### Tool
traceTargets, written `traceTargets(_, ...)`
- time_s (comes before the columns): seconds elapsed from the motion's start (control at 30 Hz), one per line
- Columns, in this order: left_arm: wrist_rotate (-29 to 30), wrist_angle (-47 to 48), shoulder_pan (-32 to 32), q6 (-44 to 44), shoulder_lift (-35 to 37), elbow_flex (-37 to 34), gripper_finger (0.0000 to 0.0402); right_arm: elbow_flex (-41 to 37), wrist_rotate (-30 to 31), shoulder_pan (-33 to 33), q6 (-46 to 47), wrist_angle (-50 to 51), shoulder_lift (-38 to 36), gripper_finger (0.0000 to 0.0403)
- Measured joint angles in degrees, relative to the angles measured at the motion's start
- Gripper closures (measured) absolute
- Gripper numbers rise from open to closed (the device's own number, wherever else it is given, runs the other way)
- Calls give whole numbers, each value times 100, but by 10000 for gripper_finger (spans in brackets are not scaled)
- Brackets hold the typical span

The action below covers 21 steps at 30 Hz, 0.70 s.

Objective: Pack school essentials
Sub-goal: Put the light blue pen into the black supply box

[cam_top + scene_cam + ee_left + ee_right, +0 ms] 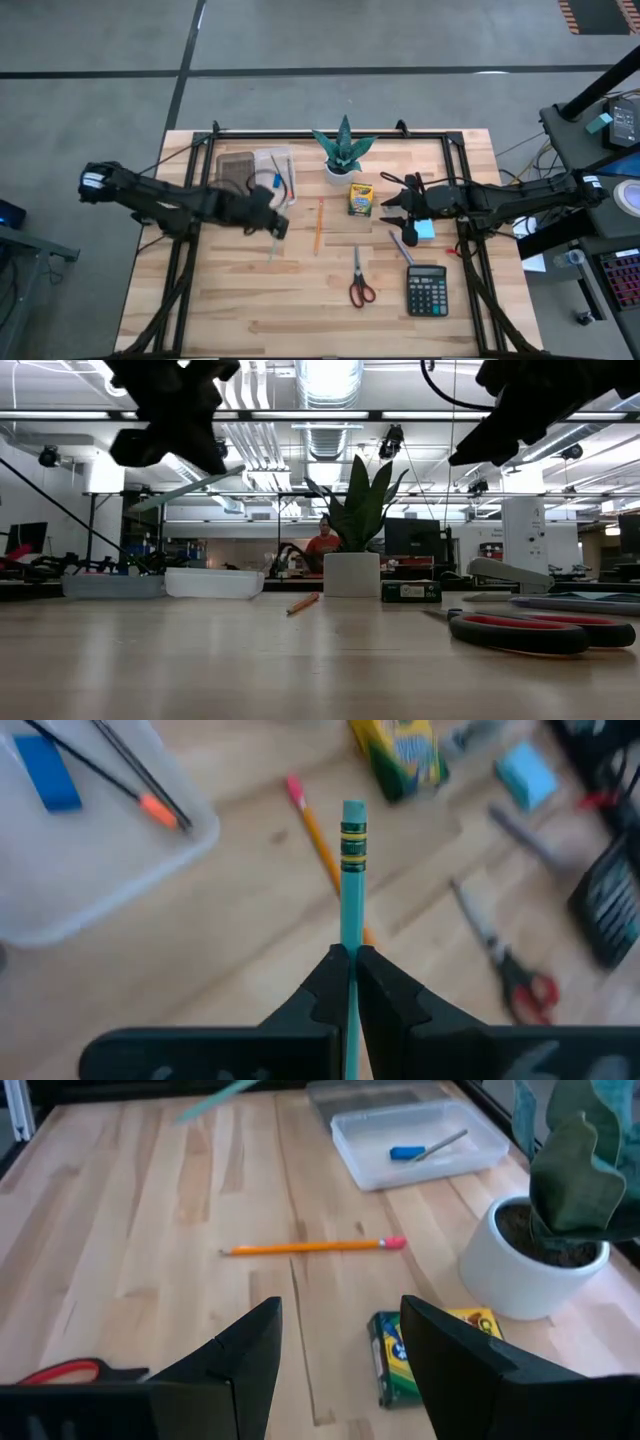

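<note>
The left tool (351, 960) pinches a teal pencil (352, 870) nearer its eraser end; light, stiff and slick, it could pivot. The right tool (335, 1350) hangs open above the crayon box (400, 1355).

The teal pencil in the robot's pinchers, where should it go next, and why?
Probably a short carry over the clear tray, then let go. The left gripper is shut on the teal pencil, held above the table beside the tray, which already holds a blue piece and thin pens.
</note>
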<state>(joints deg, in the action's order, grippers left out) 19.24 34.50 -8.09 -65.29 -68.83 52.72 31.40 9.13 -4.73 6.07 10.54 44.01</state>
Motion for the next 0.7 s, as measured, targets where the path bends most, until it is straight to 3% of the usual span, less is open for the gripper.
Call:
traceTargets(0.33, -833, -116, 1895, 1063, 117, 205, 401, 0, 0, 0, -171, 153, 0, 209)
traceTargets(0.7, -1006, -141, 3691, 2236, -298, 205, 401, 0, 0, 0, -289, 158, 0, 209)
